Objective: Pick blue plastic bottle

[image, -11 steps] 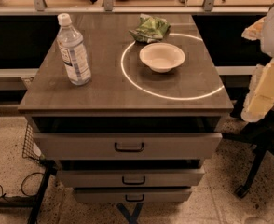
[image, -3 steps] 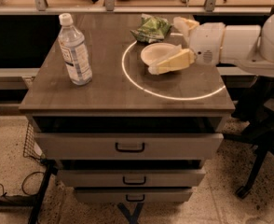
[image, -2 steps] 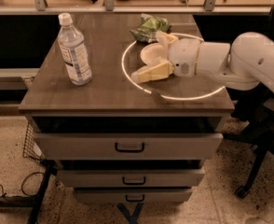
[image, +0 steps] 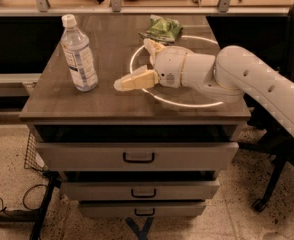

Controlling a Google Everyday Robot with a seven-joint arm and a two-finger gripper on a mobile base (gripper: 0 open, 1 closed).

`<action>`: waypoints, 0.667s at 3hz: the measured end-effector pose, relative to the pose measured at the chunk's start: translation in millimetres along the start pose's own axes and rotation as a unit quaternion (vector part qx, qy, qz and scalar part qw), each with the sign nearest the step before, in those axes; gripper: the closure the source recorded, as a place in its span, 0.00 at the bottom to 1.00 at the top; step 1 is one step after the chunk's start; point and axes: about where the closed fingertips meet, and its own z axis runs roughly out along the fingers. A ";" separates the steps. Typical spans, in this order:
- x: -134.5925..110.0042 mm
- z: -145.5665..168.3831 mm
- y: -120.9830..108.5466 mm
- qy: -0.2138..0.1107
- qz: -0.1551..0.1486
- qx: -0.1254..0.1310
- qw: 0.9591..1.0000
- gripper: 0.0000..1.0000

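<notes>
The blue plastic bottle [image: 79,55], clear and pale bluish with a white cap and printed label, stands upright on the left part of the brown cabinet top [image: 97,101]. My gripper [image: 136,62] is over the middle of the top, to the right of the bottle and apart from it, pointing left toward it. Its cream fingers [image: 135,80] are spread wide and hold nothing. The white arm [image: 247,76] comes in from the right and covers the bowl.
A green foil snack bag [image: 162,28] lies at the back of the top. A white ring of light [image: 187,104] is on the surface under the arm. Drawers [image: 137,156] are below. An office chair base [image: 277,179] is at the right.
My arm has swung in from the right and moved left across the top, past the bowl, toward the bottle. The bottle has not moved.
</notes>
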 end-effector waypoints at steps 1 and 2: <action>-3.8 27.5 6.1 -0.003 -0.001 -0.012 1.000 0.00; -13.4 48.3 9.0 -0.002 -0.007 -0.024 1.000 0.00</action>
